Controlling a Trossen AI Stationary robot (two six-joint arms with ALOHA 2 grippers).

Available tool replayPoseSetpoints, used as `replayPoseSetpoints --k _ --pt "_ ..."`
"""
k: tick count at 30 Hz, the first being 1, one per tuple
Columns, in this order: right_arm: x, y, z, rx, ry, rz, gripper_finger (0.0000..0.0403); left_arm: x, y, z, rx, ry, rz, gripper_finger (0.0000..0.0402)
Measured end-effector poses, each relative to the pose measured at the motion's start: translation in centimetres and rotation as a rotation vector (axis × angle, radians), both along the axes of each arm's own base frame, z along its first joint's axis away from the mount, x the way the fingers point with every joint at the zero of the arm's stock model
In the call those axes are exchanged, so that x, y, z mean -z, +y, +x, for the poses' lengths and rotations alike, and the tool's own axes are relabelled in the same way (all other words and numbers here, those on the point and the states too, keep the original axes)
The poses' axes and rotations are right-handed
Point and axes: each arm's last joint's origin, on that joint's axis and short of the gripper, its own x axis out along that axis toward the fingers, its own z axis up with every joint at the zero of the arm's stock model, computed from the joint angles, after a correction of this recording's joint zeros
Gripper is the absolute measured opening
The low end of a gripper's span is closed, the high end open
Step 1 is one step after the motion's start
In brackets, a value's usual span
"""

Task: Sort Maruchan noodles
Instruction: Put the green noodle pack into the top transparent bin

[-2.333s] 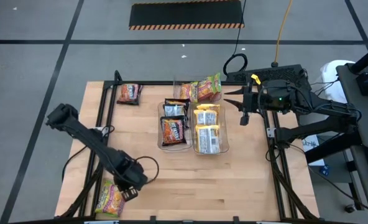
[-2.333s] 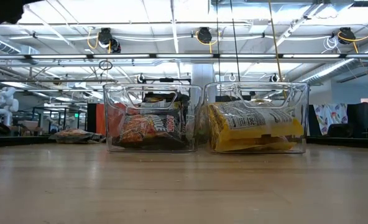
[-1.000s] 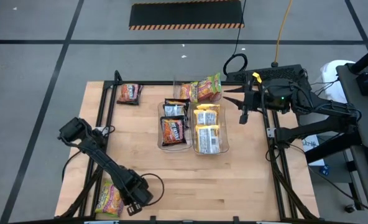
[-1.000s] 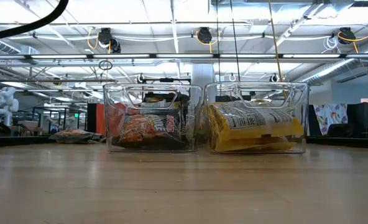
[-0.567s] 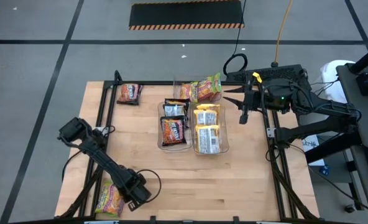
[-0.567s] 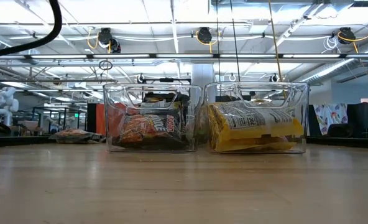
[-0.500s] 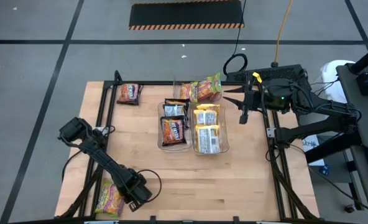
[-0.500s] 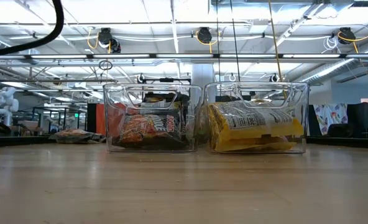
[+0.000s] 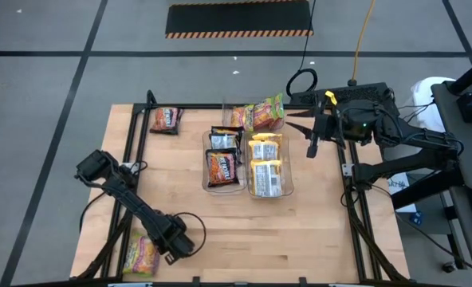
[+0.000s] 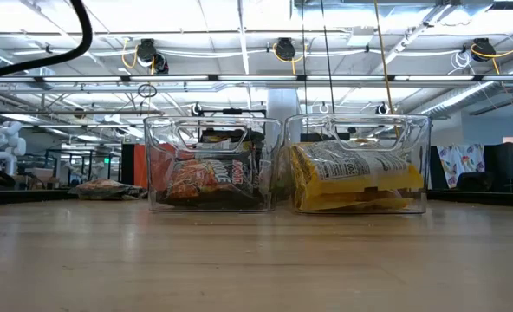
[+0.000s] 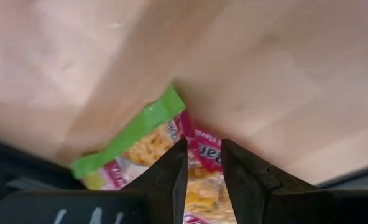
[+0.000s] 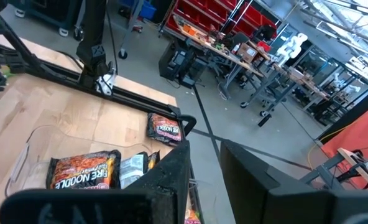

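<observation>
You are looking at a bench (image 9: 300, 231) of pale wood, smooth and matt, with visible grain. The three bins (image 10: 213, 163) are clear hard plastic that catches glints from the lights. The noodle packets (image 9: 265, 177) are thin glossy plastic film, crinkled at the seams. The left tool (image 11: 202, 163) has matt black plastic fingers. The bench frame (image 9: 354, 199) is matt black metal.
</observation>
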Motion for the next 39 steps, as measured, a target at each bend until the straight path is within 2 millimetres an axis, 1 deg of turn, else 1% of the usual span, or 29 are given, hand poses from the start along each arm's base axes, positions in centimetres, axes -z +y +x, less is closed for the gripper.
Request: replayPoseSetpoints --k 2,7,16,20,23,27,29,34,39 --pt "0.0 0.0 0.0 0.000 -0.001 0.000 0.0086 0.0 0.2 -0.2 0.001 0.025 0.022 0.0104" --pt "0.0 0.0 0.0 0.000 -0.001 0.000 0.0086 0.0 0.2 -0.3 0.040 0.017 0.006 0.0104" --pt "0.0 0.0 0.0 0.001 -0.001 0.000 0.0086 -0.1 0.5 -0.5 0.058 0.040 0.027 0.0104" --pt "0.0 0.0 0.0 0.001 -0.001 0.000 0.0086 -0.2 0.8 -0.8 0.058 0.066 0.068 0.0104" --pt "0.0 0.0 0.0 0.001 -0.001 0.000 0.0086 -0.1 0.6 -0.6 0.064 0.036 0.048 0.0104" --pt "0.0 0.0 0.0 0.001 -0.001 0.000 0.0086 0.1 -0.1 0.3 0.105 -0.076 -0.018 0.0104" --pt "0.0 0.0 0.0 0.001 -0.001 0.000 0.0086 0.1 0.0 0.3 0.114 -0.092 -0.002 0.0104" --pt "0.0 0.0 0.0 0.001 -0.001 0.000 0.0086 0.0 0.6 -0.4 0.083 -0.008 0.084 0.0104" --pt "0.0 0.0 0.0 0.001 -0.001 0.000 0.0086 -0.1 0.7 -0.7 0.076 0.046 0.068 0.0104"
